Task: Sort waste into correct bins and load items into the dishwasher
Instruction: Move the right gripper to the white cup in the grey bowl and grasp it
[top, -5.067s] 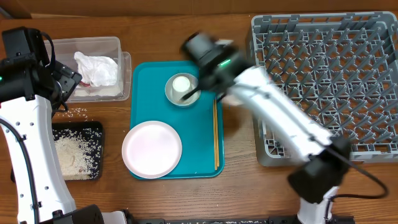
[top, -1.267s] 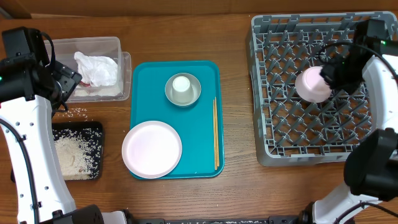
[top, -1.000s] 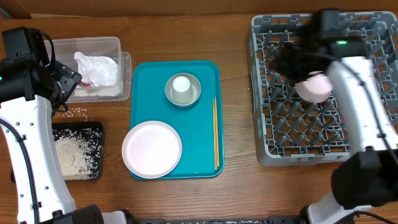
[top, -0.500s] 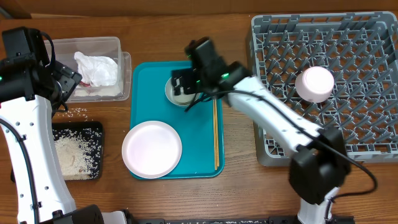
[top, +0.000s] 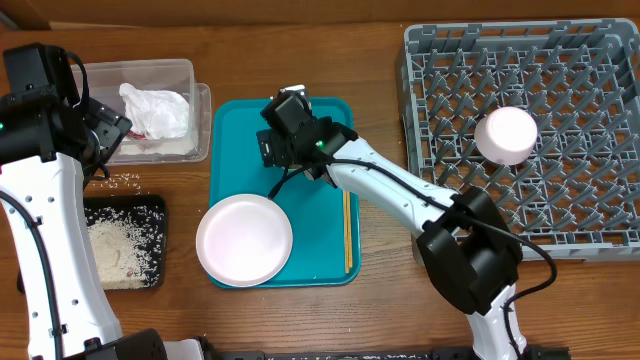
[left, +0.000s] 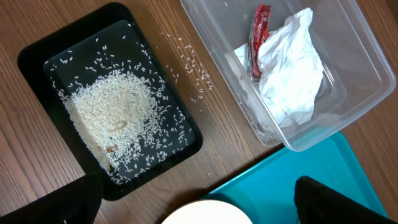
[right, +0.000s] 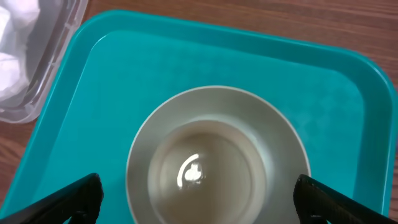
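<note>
White tubular arm links (top: 390, 185); black joint housings (top: 470, 250); thin black cables (top: 548, 262); right pincer (right: 199, 202) fingers black.

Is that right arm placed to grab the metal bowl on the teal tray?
Probably yes. The right gripper hangs directly above the metal bowl, jaws wide open, and the bowl sits empty on the teal tray with nothing covering it.

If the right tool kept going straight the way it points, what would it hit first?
Most likely the grey metal bowl on the teal tray: it sits centred below the right tool, between its open fingers. How far off it is, I can't tell.
</note>
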